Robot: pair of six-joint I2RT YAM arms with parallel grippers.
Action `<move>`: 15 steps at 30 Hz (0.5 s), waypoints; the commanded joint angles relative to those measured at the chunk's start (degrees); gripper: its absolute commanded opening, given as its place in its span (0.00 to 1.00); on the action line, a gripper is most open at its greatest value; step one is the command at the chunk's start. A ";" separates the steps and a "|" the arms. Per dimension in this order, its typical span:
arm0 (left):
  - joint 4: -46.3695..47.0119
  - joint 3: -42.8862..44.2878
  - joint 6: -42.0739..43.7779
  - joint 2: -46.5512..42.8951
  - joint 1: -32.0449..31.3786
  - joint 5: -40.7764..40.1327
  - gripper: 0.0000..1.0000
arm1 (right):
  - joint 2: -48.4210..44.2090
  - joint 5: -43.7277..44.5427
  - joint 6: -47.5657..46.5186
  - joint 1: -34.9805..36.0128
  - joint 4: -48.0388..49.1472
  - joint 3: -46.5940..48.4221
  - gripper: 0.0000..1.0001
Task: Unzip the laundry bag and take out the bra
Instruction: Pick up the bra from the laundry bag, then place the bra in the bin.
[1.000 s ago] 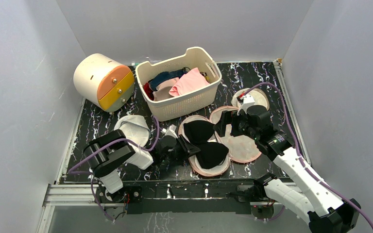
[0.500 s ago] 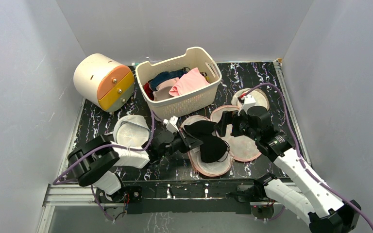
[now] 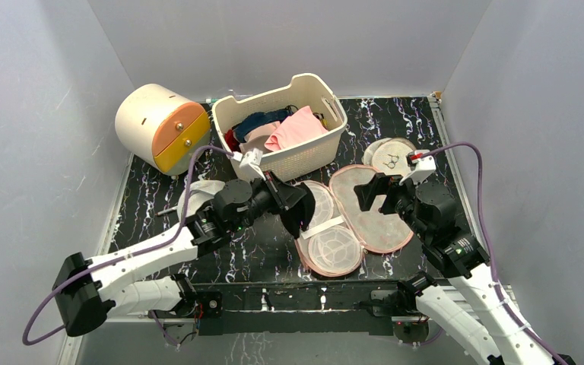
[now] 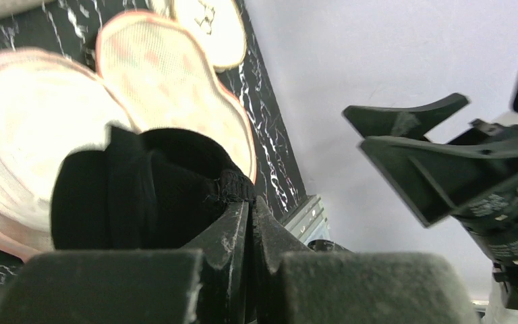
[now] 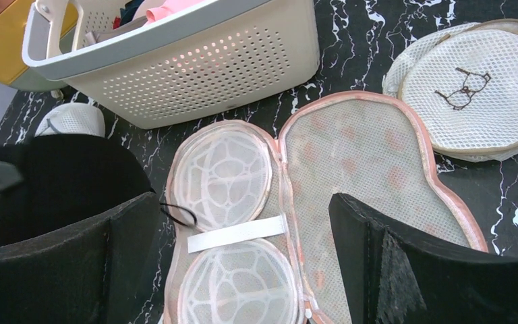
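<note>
pinching the bra [image 4: 141, 196] by an edge, the left gripper [image 4: 247, 212] is clenched tight on the black fabric, and the folded cups hang from it over the left rim of the laundry bag [image 3: 369, 213]. the bag lies unzipped and spread flat on the marbled table [image 3: 411, 122], its two lobed halves side by side, long axes running roughly from the arms toward the white basket [image 3: 296, 160]. the right gripper [image 3: 378, 196] hovers above the bag's right half, fingers spread wide, holding nothing. a thin black strap loop [image 5: 179, 214] shows at the bag's left rim; whether it touches the mesh cannot be told. the left arm alone carries the bra, so the likely carry is leftward, off the bag.
</note>
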 commanded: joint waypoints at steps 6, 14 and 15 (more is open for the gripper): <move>-22.00 18.01 19.11 -3.30 0.53 -5.38 0.00 | 0.98 1.63 0.40 0.15 2.84 0.64 0.98; -30.87 39.48 31.14 7.36 3.20 -6.61 0.00 | -0.81 2.35 0.63 0.17 2.94 0.47 0.98; -30.97 41.84 32.19 8.98 4.10 -6.01 0.00 | -0.95 2.36 0.60 0.22 3.07 0.42 0.98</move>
